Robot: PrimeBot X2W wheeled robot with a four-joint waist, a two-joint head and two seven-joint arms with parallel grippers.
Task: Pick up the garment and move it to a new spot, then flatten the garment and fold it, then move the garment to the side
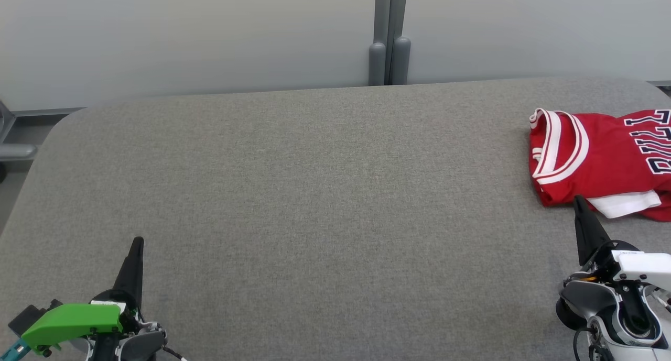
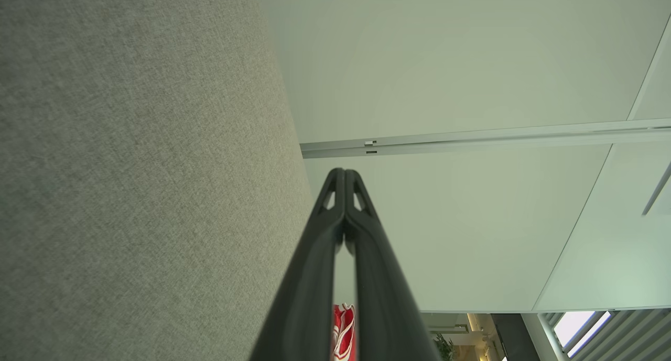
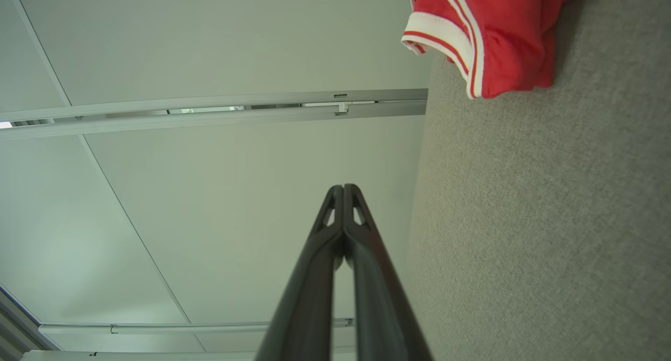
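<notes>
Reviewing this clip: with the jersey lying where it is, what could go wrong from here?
1. The jersey lies at the table's far right, partly cut off in the head view; a grasp may be poorly seen or nudge it off.
2. The shut right gripper points close to its white hem and could snag it.

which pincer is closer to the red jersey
The right pincer, its tip right by the near edge of the red jersey. The left pincer, the one with the green part at its base, sits far across the grey table.
</notes>
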